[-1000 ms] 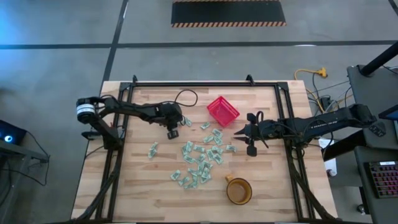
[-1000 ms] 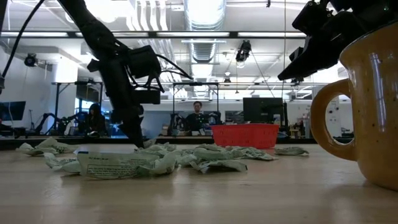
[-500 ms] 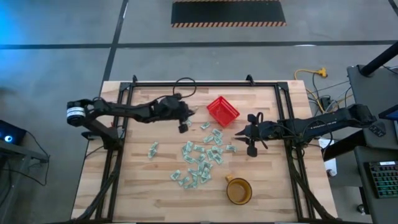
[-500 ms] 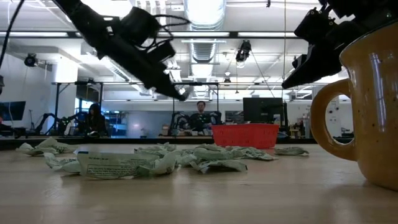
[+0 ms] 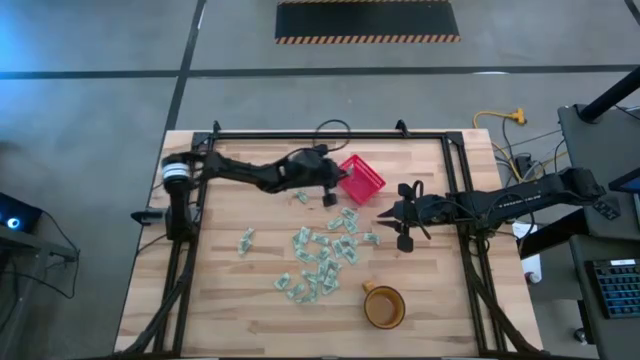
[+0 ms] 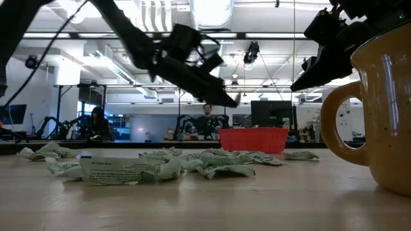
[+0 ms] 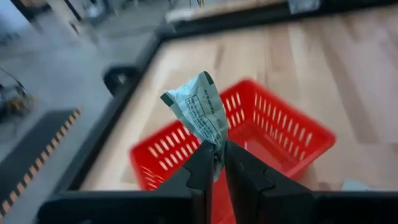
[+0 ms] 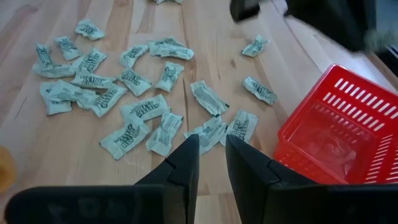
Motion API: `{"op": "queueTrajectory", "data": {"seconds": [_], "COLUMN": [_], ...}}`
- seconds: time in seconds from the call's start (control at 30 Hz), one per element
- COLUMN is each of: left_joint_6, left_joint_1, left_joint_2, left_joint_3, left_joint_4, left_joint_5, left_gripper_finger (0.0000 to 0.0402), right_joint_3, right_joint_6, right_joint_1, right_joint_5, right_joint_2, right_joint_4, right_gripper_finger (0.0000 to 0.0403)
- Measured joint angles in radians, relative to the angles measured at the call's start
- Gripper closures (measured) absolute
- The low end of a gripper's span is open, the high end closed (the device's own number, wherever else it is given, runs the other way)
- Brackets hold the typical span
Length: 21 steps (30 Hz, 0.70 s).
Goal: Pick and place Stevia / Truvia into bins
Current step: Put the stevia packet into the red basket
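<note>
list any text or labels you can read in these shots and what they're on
None can be read.
Sachet pinched in the left end effector: fine printed lines, too blurred.
Loose sachets on the table: dark lettering, too small.
Front sachet in the low view: print illegible.

Two dark jointed arms; black looped cable, white collar on left arm [image 5: 250, 172].

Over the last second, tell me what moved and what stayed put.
The left gripper swung from above the loose sachets toward the red basket, lifting clear of the table. Its jaws are shut on one sachet, which now hangs over the basket's near rim. The right gripper stayed beside the pile, holding nothing. The pile, the basket and the amber cup did not move.
</note>
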Motion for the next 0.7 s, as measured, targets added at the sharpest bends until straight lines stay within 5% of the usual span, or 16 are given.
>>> {"op": "queueTrajectory", "data": {"seconds": [0.3, 0.7], "left_joint_6": [0.010, 0.024], "left_joint_1": [0.015, 0.011], "left_joint_2": [0.108, 0.015], "left_joint_3": [0.234, 0.230], "left_joint_4": [-0.365, -0.465], "left_joint_5": [-0.004, -0.003], "left_gripper_finger": [0.0370, 0.0239], "right_joint_3": [-0.002, -0.071], "right_joint_6": [0.003, 0.017], "right_joint_1": [0.000, 0.000], "right_joint_5": [0.000, -0.001], "right_joint_2": [0.000, 0.006], "right_joint_4": [-0.004, 0.051], "right_gripper_finger": [0.0338, 0.0324]}}
